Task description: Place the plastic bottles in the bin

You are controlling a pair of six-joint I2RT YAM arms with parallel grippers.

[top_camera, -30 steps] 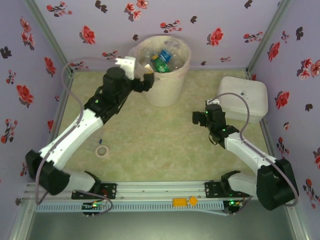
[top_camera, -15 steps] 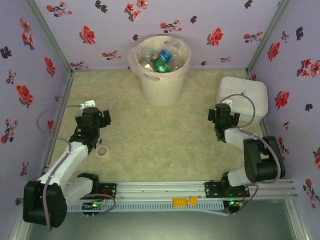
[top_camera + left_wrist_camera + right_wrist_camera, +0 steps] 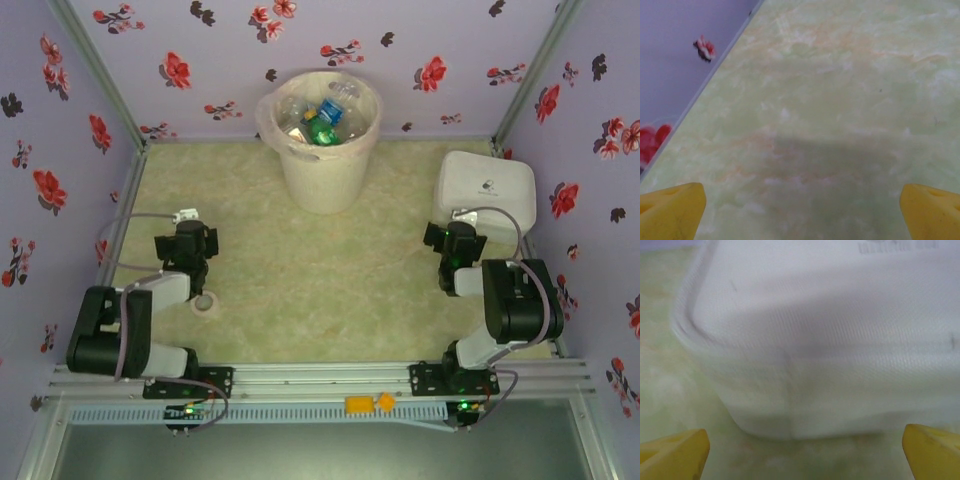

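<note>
Filling the bin (image 3: 322,185), bottles (image 3: 322,113) lie beyond end effectors (image 3: 187,240) (image 3: 455,241).

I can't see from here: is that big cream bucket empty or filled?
Filled: the round cream plastic bucket holds clear and green plastic bottles, heaped near its rim.

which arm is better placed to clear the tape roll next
Left, likely: the tape roll lies close by the open left fingers; the right fingers face the white box on the other side.
</note>
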